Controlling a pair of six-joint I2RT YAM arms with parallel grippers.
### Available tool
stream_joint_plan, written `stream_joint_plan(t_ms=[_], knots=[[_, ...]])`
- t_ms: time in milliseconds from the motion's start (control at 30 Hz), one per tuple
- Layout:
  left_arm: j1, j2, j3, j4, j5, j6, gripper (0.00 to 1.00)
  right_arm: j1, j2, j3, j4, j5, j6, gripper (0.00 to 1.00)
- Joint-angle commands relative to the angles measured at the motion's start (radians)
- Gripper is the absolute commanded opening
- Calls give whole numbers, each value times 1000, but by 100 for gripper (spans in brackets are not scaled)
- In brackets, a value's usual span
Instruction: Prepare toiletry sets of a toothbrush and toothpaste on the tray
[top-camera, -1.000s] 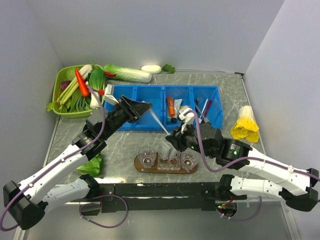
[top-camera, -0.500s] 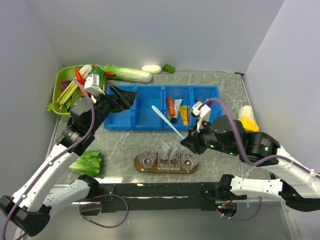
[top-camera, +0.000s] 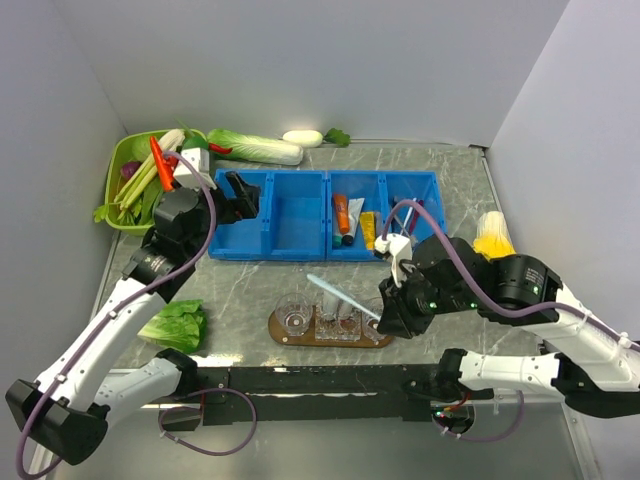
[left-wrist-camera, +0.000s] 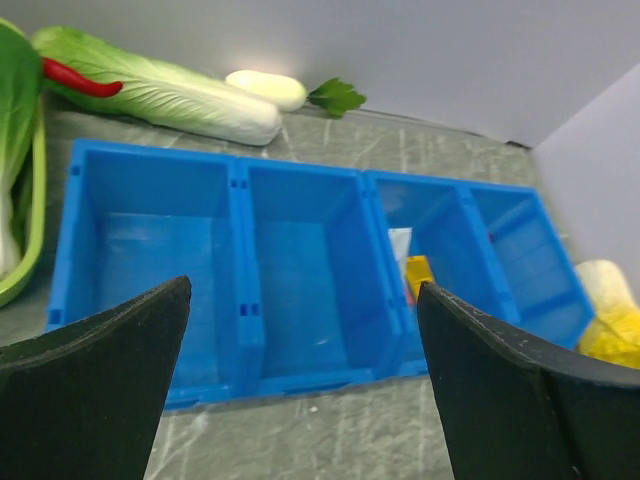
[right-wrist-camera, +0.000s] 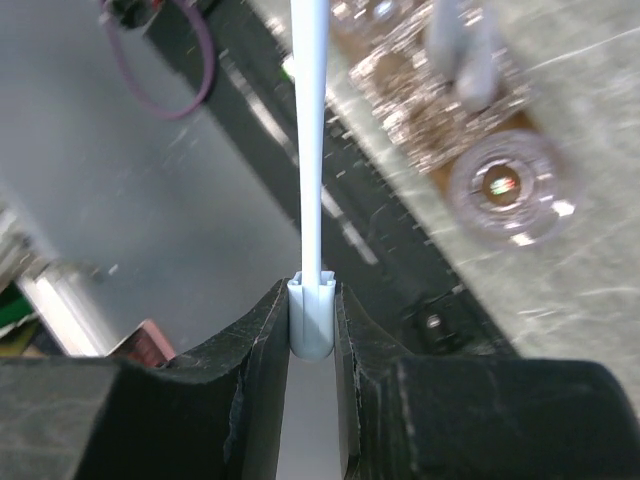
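Grey marbled bench (top-camera: 250, 290) carries the tray (top-camera: 276, 330), above which a toothbrush (top-camera: 338, 296) is gripped by the right jaws; the left jaws are spread empty over the blue bins (top-camera: 300, 222). The brush should be lowered squarely into a glass cup (top-camera: 295, 318).

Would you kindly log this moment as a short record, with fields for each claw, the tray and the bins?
left claw: open, empty, over the blue bins
right claw: shut on the bristle end of the toothbrush, over the right end of the tray
tray: carries clear cups; toothbrush not yet set down
blue bins: two left compartments bare
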Motion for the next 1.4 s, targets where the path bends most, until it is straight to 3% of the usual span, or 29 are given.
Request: stream_joint_plan(t_ms=[0, 200, 900, 1367], knots=[[10, 18, -11, 16, -31, 41, 99, -1, -36, -42, -268, -153, 42, 0], [17, 41, -10, 17, -16, 37, 97, -2, -43, -137, -268, -225, 50, 0], [22, 37, -16, 17, 1, 30, 97, -10, -45, -328, -270, -115, 125, 0], [22, 21, -24, 20, 13, 27, 97, -151, -70, -404, -274, -57, 65, 0]])
